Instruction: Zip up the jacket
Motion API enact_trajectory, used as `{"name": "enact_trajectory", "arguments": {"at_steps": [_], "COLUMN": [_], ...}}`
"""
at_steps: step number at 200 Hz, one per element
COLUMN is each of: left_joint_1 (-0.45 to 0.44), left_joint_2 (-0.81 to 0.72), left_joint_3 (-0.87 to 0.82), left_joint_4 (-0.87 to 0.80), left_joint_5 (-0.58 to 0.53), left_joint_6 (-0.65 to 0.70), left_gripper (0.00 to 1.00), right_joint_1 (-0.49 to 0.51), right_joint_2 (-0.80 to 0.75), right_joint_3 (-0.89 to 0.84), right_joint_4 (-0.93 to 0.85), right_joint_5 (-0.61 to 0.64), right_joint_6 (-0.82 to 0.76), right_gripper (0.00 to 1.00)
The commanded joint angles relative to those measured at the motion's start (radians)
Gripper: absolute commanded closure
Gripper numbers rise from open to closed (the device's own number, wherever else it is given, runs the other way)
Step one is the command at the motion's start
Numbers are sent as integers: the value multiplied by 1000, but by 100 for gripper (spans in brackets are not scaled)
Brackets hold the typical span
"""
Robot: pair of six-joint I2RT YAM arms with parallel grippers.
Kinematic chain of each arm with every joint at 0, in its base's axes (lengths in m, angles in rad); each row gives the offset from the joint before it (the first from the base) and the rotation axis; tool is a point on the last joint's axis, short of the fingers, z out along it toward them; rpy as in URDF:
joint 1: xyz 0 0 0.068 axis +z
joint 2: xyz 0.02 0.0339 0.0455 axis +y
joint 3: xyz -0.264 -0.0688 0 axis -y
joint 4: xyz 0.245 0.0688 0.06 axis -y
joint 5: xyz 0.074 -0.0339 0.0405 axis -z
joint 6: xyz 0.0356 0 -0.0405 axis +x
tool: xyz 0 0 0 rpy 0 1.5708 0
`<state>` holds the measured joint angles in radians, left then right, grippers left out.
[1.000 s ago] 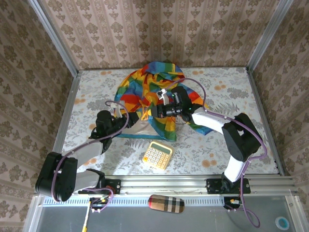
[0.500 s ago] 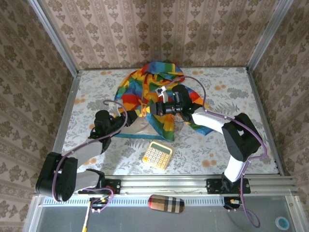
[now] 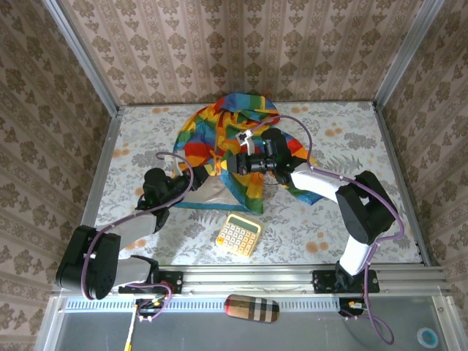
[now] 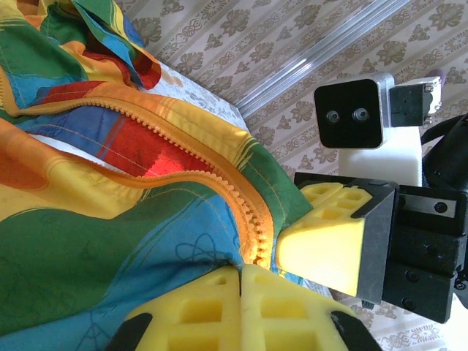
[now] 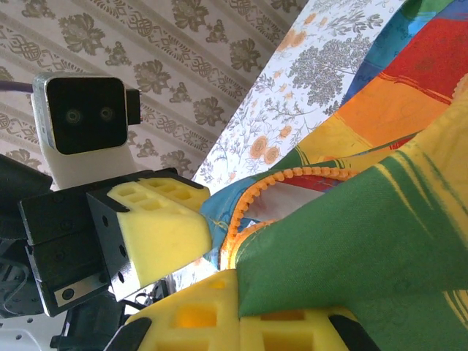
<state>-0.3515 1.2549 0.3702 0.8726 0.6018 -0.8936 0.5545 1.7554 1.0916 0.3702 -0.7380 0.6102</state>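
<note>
Rainbow-striped jacket lies crumpled (zipper open)

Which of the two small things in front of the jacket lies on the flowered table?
The yellow calculator. The checked case lies off the table, beyond the metal rail.

Soft, even light falls from overhead in the top view, leaving the counter bright and flat, with only faint, blurred shadows close under the arms and no glare. In the left wrist view the jacket is crisp and richly saturated, a red patch glowing where light comes through the cloth, while the left hand at the bottom edge is soft from nearness. The right wrist view is equally bright, its wallpaper clear, the right hand slightly blurred at the frame's foot.
</note>
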Motion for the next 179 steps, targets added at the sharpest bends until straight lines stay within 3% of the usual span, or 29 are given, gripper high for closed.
{"name": "enact_trajectory", "arguments": {"at_steps": [1, 117, 179], "left_joint_1": [6, -19, -40], "left_joint_2": [-7, -1, -14], "left_joint_3": [-17, -33, -28], "left_joint_4": [54, 59, -32], "left_joint_5": [7, -8, -32], "left_joint_6": [-16, -10, 54], "left_gripper": [100, 100, 100], "right_joint_1": [-2, -8, -16], "right_joint_2": [12, 22, 28], "right_joint_3": [-9, -21, -28], "right_joint_4": [40, 70, 107], "right_joint_5": [8, 67, 58], "right_joint_6": [17, 73, 109], "right_gripper": [100, 100, 100]}}
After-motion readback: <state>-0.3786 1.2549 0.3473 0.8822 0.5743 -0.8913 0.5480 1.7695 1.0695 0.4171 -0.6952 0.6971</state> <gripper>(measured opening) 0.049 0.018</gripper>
